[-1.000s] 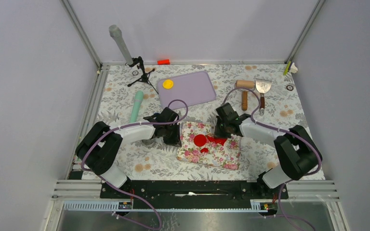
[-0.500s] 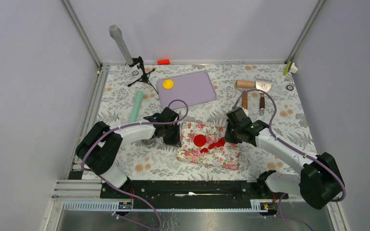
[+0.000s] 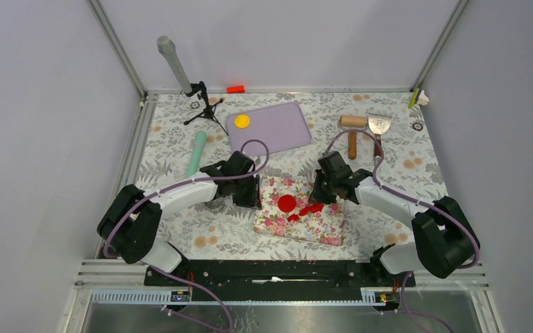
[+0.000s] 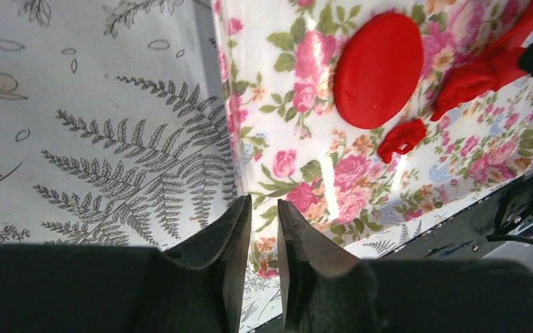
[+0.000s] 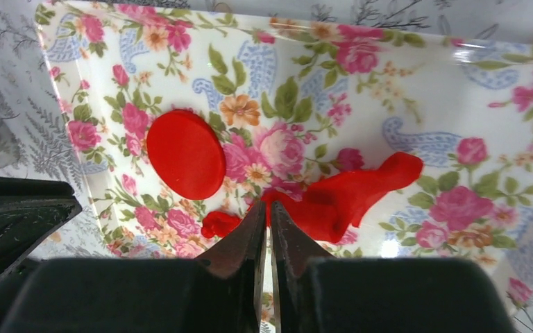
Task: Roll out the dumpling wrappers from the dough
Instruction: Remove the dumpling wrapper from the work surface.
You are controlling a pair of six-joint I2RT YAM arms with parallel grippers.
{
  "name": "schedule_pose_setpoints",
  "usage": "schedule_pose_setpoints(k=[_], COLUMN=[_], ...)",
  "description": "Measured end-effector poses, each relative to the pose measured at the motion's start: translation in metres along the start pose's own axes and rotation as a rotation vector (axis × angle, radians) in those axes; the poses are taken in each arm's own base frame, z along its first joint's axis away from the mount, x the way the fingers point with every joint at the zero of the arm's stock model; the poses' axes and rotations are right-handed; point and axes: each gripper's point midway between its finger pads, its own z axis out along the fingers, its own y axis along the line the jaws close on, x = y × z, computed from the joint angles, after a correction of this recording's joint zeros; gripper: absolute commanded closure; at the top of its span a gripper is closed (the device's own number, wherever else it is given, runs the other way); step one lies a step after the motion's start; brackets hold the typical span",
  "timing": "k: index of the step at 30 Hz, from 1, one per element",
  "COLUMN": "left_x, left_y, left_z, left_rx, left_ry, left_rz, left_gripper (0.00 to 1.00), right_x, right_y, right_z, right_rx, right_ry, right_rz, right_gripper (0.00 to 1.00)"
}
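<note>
A red dumpling wrapper (image 3: 288, 202) lies flat and round on the floral board (image 3: 323, 229); it also shows as the disc (image 4: 378, 69) and the disc (image 5: 185, 154). Ragged red dough (image 3: 312, 207) lies to its right, a long scrap (image 5: 347, 194) and a small scrap (image 5: 220, 223). A yellow wrapper (image 3: 242, 121) rests on the purple mat (image 3: 277, 128). My left gripper (image 4: 264, 202) hovers over the board's left edge, jaws a little apart, nothing between them. The right gripper (image 5: 267, 203) has its jaws almost together, tips at the long scrap's edge.
A wooden rolling pin (image 3: 352, 132) and a metal scraper (image 3: 378, 128) lie at the back right. A teal roller (image 3: 196, 152) lies to the left of the mat. A small tripod (image 3: 205, 104), a grey tube (image 3: 173, 62) and a red-orange block (image 3: 235, 89) stand along the back.
The left jaws have parted slightly. The right arm swung out to the right, then came back, with its gripper staying by the long scrap.
</note>
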Motion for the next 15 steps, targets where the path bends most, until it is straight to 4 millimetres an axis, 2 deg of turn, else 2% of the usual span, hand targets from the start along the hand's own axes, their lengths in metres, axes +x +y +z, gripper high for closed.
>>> schedule_pose_setpoints(k=[6, 12, 15], left_x=[-0.016, -0.047, -0.061], left_y=[-0.003, -0.005, -0.006], left_z=[-0.017, -0.068, -0.084], left_rx=[-0.022, -0.055, -0.082], left_ry=[-0.076, -0.298, -0.360], left_rz=[0.015, 0.035, 0.050], left_gripper=[0.76, 0.75, 0.69], right_x=[0.004, 0.000, 0.000], right_y=[0.007, 0.002, -0.005], right_z=[-0.002, -0.002, 0.007], right_rx=[-0.059, -0.045, -0.010], right_ry=[-0.013, -0.049, -0.052], right_rz=[0.004, 0.007, 0.010], right_gripper=[0.83, 0.81, 0.76])
